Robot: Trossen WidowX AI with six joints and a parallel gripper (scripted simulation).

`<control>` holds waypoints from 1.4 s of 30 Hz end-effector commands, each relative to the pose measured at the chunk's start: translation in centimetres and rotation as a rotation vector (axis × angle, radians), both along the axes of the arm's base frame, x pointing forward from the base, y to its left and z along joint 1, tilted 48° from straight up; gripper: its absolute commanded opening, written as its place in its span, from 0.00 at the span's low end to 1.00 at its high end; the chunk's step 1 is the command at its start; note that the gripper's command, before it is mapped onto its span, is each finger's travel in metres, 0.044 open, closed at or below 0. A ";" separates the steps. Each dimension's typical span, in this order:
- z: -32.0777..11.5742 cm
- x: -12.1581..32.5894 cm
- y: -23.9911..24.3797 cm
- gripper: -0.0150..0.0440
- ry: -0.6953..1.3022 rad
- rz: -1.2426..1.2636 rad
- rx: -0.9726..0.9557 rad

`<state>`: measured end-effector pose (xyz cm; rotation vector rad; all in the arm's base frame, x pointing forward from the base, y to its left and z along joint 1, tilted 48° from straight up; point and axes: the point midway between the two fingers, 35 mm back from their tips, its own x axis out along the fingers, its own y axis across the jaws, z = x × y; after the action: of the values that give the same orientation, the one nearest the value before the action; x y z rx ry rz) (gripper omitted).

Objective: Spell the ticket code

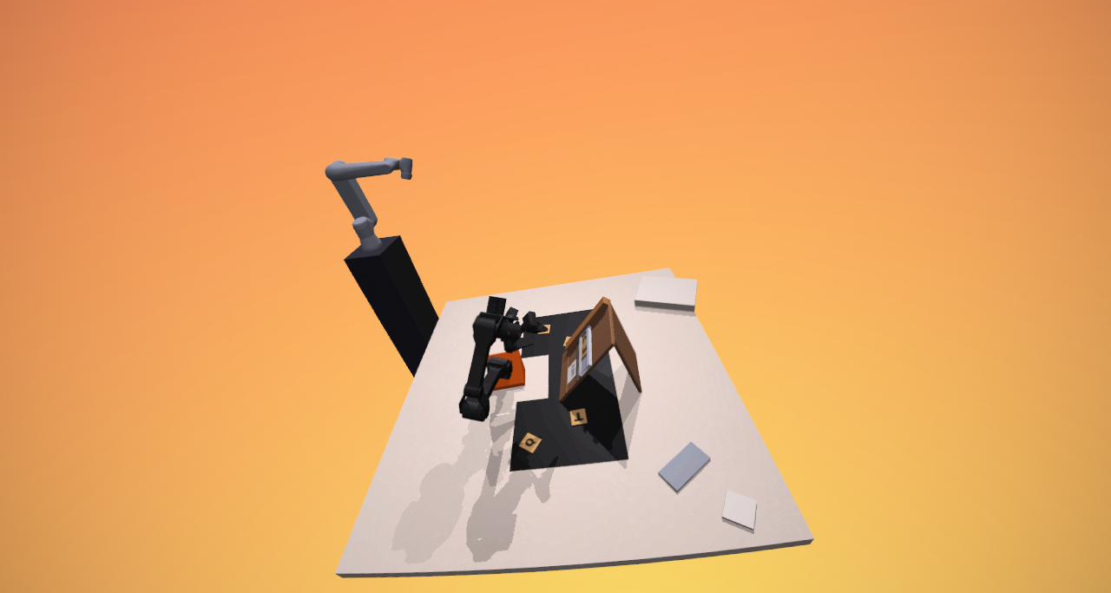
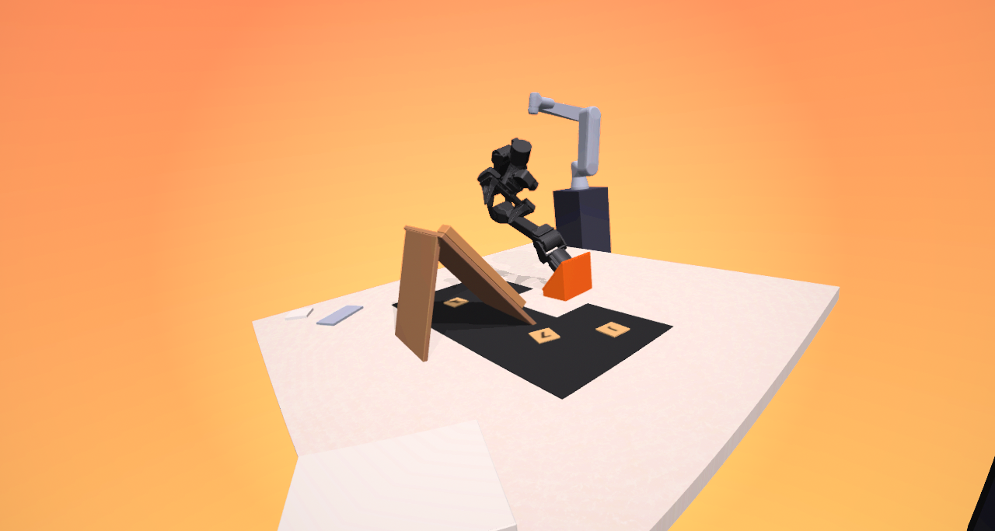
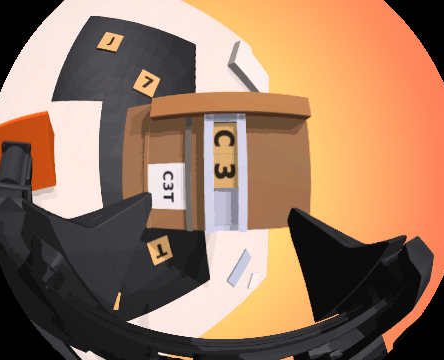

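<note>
The brown board [image 1: 600, 336] [image 2: 416, 291] [image 3: 277, 170] stands tilted. Its pale rail [image 1: 585, 350] [image 3: 208, 205] holds the C tile [image 3: 224, 140] and the 3 tile [image 3: 225, 171] side by side; the rail's lower part in the wrist view is empty. The ticket [image 1: 572, 370] [image 3: 178, 190] reads C3T. The T tile [image 1: 577, 417] [image 2: 455, 302] [image 3: 160, 250] lies on the mat off the board's open-end side. My gripper [image 3: 222, 208] is open and empty, raised in front of the board. In the wrist view its fingertips stand wide to either side of the rail.
On the black mat [image 1: 562, 450] [image 2: 556, 375] [image 3: 82, 80] lie the 7 tile [image 2: 543, 335] [image 3: 146, 83], the J tile [image 2: 612, 329] [image 3: 110, 42] and the Q tile [image 1: 530, 443]. An orange block [image 2: 576, 277] [image 3: 42, 145] is by the arm's base. A blue-grey slab [image 1: 684, 466] and white blocks [image 1: 666, 291] [image 1: 739, 510] lie beyond.
</note>
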<state>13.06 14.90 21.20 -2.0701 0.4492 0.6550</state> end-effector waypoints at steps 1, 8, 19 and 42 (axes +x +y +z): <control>0.0 -0.1 0.0 1.00 -0.006 0.019 -0.010; 0.0 0.0 0.0 0.96 -0.005 0.014 -0.005; 0.4 3.5 -0.1 0.83 -0.009 -0.453 0.457; 4.1 16.5 -14.3 0.83 -0.690 -1.761 1.606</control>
<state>28.52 4.20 25.51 -0.0719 0.7513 -0.4716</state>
